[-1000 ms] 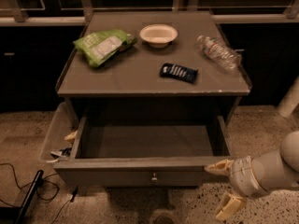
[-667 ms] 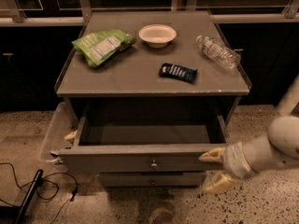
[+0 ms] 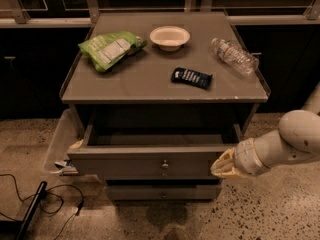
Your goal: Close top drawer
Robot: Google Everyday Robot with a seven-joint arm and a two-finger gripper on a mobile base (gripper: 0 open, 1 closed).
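Top drawer partly open under the counter; gripper at its 3 o'clock front corner, finger spread we cannot tell; we fear off-centre pushing could rack and jam it.

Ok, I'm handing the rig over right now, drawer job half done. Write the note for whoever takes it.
Gripper: at the right end of the top drawer's front, against or right beside it, holding nothing.
Drawer: partly open, interior visible and looks empty, knob at centre untouched.
Cabinet top: chip bag, bowl, water bottle, dark snack bar.
Done: gripper placed at the drawer front.
Left: push straight in until the front sits flush, then withdraw.
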